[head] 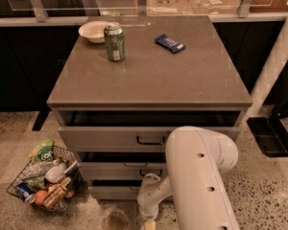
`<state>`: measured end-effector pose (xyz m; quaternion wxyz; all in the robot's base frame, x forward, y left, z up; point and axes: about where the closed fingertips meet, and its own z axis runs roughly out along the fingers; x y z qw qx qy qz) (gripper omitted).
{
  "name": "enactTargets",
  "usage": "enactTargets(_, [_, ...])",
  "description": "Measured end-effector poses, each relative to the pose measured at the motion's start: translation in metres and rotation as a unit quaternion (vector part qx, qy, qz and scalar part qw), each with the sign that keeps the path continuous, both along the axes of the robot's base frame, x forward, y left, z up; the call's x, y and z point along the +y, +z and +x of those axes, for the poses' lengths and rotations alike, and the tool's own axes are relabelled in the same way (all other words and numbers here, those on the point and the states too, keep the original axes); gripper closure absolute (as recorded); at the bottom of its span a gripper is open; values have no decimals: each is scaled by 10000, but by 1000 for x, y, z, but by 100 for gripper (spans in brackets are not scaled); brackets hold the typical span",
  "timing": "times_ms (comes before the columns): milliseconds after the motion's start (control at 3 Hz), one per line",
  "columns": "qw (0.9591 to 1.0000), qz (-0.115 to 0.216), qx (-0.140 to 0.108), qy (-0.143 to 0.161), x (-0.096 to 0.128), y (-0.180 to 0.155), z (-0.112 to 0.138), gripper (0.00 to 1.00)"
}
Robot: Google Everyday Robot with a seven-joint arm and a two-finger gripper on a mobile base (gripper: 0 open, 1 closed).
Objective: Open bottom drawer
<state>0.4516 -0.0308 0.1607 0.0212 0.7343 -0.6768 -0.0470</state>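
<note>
Grey bottom drawer [113, 191], gripper [149, 220] close in front

pincer [149, 223] low before bottom drawer [110, 192] | arm [201, 176] covers its right half | basket [20, 183] stands near left

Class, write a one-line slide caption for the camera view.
Gripper hangs low in front of the bottom drawer of a three-drawer cabinet, with a can and bowl on top.

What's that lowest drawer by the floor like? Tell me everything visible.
The bottom drawer is a flat grey front, lowest of three, above the floor, with a dark gap along its top. Its right part and handle are hidden behind the white arm, whose tool hangs low in front of it. Whether they touch is unclear.
</note>
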Motion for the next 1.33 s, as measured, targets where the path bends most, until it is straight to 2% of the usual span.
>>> enactTargets(1333, [10000,0,-1,0,0,0,0,0])
